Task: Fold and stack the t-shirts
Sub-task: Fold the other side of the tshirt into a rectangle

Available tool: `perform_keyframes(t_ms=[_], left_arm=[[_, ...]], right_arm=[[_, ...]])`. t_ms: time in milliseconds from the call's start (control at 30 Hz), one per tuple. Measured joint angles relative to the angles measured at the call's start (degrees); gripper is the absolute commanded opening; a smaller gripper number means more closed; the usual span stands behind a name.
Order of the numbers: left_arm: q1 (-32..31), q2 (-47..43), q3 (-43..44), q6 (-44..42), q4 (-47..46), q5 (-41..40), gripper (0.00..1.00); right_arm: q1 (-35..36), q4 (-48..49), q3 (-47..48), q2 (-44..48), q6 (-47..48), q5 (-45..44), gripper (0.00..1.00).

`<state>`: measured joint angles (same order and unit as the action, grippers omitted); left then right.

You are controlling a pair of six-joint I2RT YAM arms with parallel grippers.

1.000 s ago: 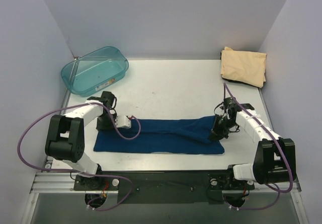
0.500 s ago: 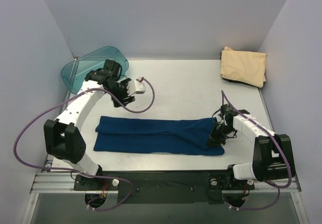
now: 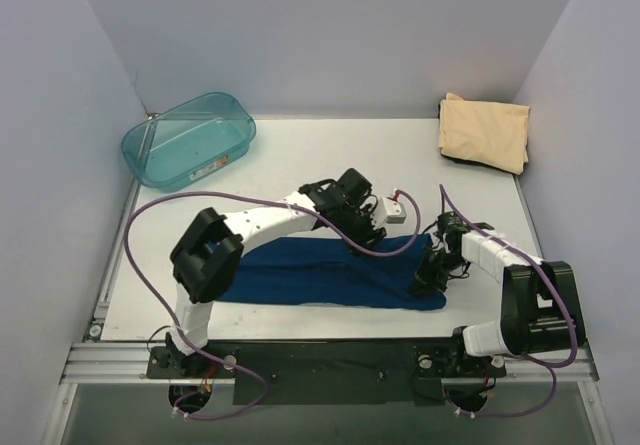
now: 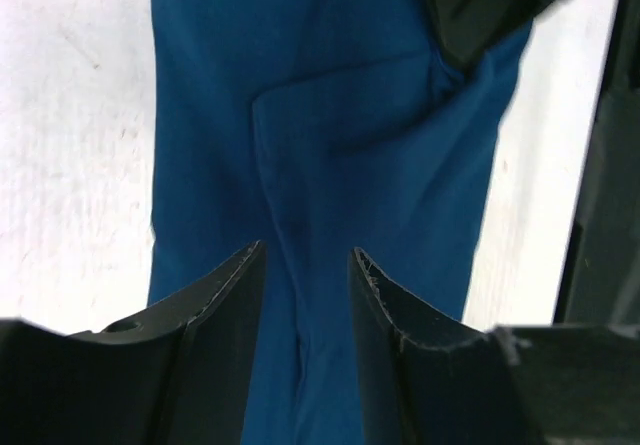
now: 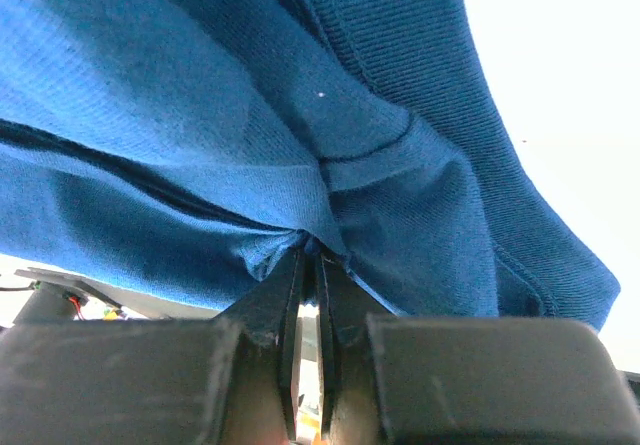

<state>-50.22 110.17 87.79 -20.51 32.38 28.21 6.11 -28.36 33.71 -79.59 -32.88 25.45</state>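
Two right fingers pinching navy t-shirt, left fingers half parted above

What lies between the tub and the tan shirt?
Nothing. In the top view, only bare table runs from the tub to the tan shirt.

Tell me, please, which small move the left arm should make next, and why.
Probably lower the left fingers onto the navy t-shirt and close them. They hang open over a crease in the cloth, grasping nothing, while the right fingers are shut on the shirt's end.
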Motion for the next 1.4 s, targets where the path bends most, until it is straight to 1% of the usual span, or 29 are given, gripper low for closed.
perform_keyframes(t_ms=[100,267,333,500,567,633,667,733,867,1200,1233,1267,1300,1400], left_arm=[[-1.79,5.55,1.57,3.61,-3.8,-1.22,0.48],[-2.27,11.58,4.96,6.93,-6.58,-2.43,0.46],[-2.32,13.03,6.49,7.72,-6.84,-2.58,0.42],[-2.51,14.56,8.98,8.37,-6.99,-2.01,0.24],[-2.58,14.56,9.11,8.28,-6.8,-0.68,0.22],[-2.6,14.56,9.14,8.0,-6.45,0.92,0.26],[-2.6,14.56,9.14,7.8,-6.14,1.73,0.32],[-2.6,14.56,9.14,7.23,-5.44,2.93,0.37],[-2.62,14.58,9.14,6.47,-5.01,2.49,0.35],[-3.02,17.11,10.82,4.83,-4.72,-2.75,0.36],[-3.08,17.22,10.82,4.74,-4.7,-2.89,0.31],[-3.1,17.27,10.84,4.66,-4.63,-2.91,0.24],[-3.13,17.27,10.84,4.61,-4.52,-2.86,0.0],[-3.13,17.27,10.99,4.44,-3.89,-2.25,0.0]], right_arm=[[-0.02,0.55,-0.46,0.04,-0.31,0.57,0.0],[-0.02,0.96,-0.81,0.28,-0.35,0.96,0.0],[-0.02,1.01,-0.83,0.28,-0.35,1.01,0.0],[-0.02,1.01,-0.83,0.31,-0.33,1.03,0.0],[-0.02,1.01,-0.83,0.31,-0.33,1.05,0.0],[-0.07,0.98,-0.83,0.31,-0.31,1.09,0.0],[-0.11,0.98,-0.83,0.31,-0.28,1.11,0.0],[-0.22,0.94,-0.83,0.31,-0.15,1.18,0.0],[-0.57,0.76,-0.81,0.31,0.0,1.4,0.0],[-1.27,0.55,-0.81,1.09,0.15,1.38,0.0],[-1.27,0.55,-0.81,1.18,0.17,1.38,0.0],[-1.27,0.55,-0.81,1.22,0.17,1.38,0.0],[-1.27,0.52,-0.81,1.22,0.17,1.38,0.0],[-1.33,0.46,-0.81,1.44,0.26,1.33,0.0]])
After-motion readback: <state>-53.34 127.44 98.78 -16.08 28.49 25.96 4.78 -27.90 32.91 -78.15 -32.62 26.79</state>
